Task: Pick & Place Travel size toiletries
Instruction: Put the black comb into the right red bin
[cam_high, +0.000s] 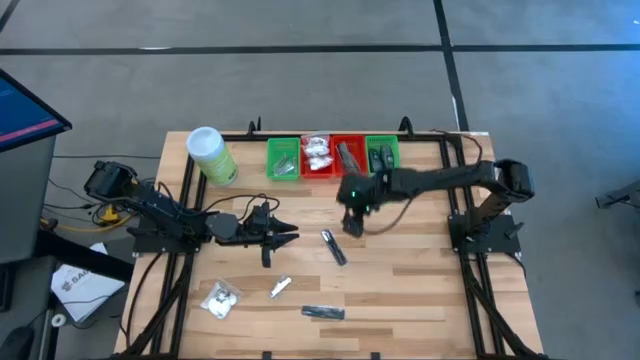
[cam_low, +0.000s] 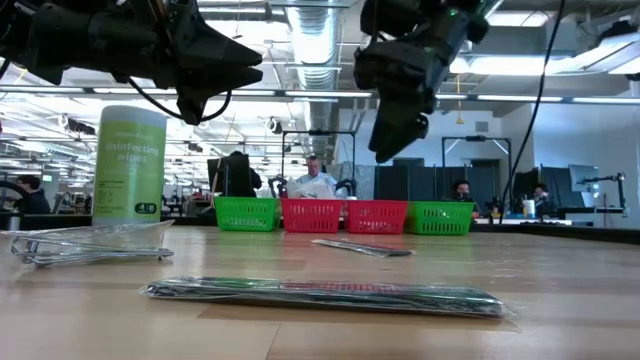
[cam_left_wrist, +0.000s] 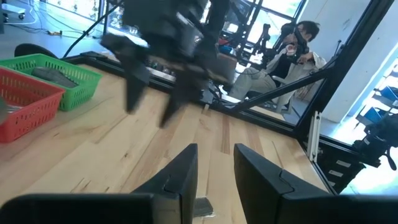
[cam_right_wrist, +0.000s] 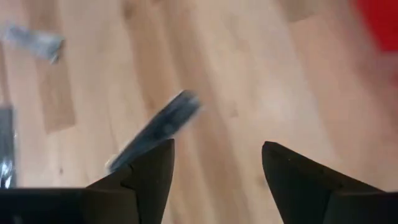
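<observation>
From above, the right gripper (cam_high: 354, 222) hangs over mid-table with its jaws spread and nothing between them, just beside a slim dark sachet (cam_high: 333, 247) lying on the wood; a white puffy packet (cam_high: 219, 298), a small silver sachet (cam_high: 280, 288) and a dark oblong piece (cam_high: 323, 313) lie nearer the front edge, while the green and red trays (cam_high: 283, 160) along the back already hold some items. The left gripper (cam_high: 285, 236) waits left of centre, its fingers part-way apart and empty. At table height, the dark oblong piece (cam_low: 322, 296) shows as a flat, crinkled foil wrap: probably light, thin and slippery, best pinched across its narrow width near the middle. This view alone shows how little it rises off the wood. The left wrist view shows the gap between the left fingers (cam_left_wrist: 180, 177) and the right arm beyond. The right wrist view puts the slim dark sachet (cam_right_wrist: 155, 130) just ahead of the wide-open fingers (cam_right_wrist: 149, 168), off to one side.
</observation>
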